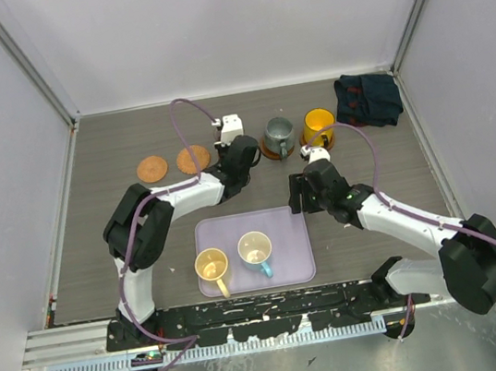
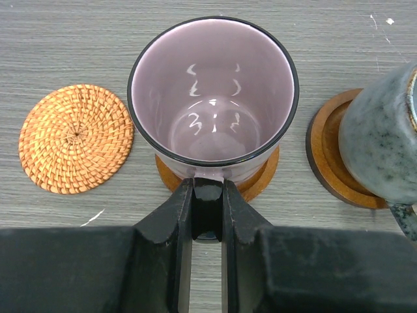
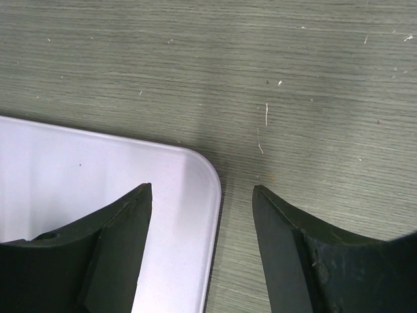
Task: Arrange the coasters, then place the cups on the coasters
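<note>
Far-left coasters: two woven discs lie bare on the table; the left one (image 1: 151, 169) stands alone, the other (image 2: 75, 138) sits just beside the cup I am setting down.
Left gripper (image 2: 208, 215): my fingers are clamped on the handle of the purple cup (image 2: 212, 91).
Purple cup: upright, its base over a wooden coaster (image 2: 260, 179) whose rim shows beneath it; I cannot tell whether it rests fully on it or hangs just above.
Grey cup (image 1: 278, 132): standing on its own coaster (image 2: 326, 153), just right of the purple one.
Yellow cup (image 1: 318, 125): standing next along; its coaster is mostly hidden.
Tray (image 1: 293, 235): holds the last two cups, a cream one (image 1: 211, 266) and a white one (image 1: 255, 251) with a blue handle.
Right gripper (image 3: 202, 215): my jaws stand apart, holding nothing, over the tray's corner.
Step in hand: placing the third cup, as I judge it.
Next move: I reckon I must let go of the handle and back off straight, without tipping the cup or nudging the grey one.
Left to do: two tray cups onto the two woven coasters.
</note>
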You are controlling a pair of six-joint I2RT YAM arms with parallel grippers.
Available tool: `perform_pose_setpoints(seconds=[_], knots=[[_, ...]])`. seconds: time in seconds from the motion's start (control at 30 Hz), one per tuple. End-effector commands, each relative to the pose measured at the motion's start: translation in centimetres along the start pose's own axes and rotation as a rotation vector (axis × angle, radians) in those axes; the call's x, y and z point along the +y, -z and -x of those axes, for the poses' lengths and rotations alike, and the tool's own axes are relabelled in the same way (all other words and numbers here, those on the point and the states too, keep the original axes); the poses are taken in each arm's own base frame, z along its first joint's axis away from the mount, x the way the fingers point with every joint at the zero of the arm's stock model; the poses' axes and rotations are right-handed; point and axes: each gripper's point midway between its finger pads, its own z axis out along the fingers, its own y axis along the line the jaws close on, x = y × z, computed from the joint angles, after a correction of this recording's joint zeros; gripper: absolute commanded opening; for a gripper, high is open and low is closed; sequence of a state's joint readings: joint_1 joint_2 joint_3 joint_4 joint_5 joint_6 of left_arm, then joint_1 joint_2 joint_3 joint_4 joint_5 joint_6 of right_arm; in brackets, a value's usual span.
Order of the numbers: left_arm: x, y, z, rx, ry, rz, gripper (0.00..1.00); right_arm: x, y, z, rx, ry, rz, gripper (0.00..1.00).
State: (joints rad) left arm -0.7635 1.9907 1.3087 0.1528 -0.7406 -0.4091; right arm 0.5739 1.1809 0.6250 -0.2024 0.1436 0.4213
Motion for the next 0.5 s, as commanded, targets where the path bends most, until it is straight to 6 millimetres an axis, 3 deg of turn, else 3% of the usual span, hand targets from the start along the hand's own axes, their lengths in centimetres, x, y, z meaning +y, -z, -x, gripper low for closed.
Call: perform_pose_setpoints(seconds=[0.0, 0.47], knots=[[-1.24, -0.12, 4.84, -0.111, 0.127, -0.012, 0.00, 0.65, -0.12, 0.71, -0.029, -0.012, 0.023, 0.68], [-0.89, -0.57, 3.88, -0.103, 0.109, 0.006, 0.00, 0.58, -0.37, 0.41, -0.019, -0.010, 0.020, 0.68]])
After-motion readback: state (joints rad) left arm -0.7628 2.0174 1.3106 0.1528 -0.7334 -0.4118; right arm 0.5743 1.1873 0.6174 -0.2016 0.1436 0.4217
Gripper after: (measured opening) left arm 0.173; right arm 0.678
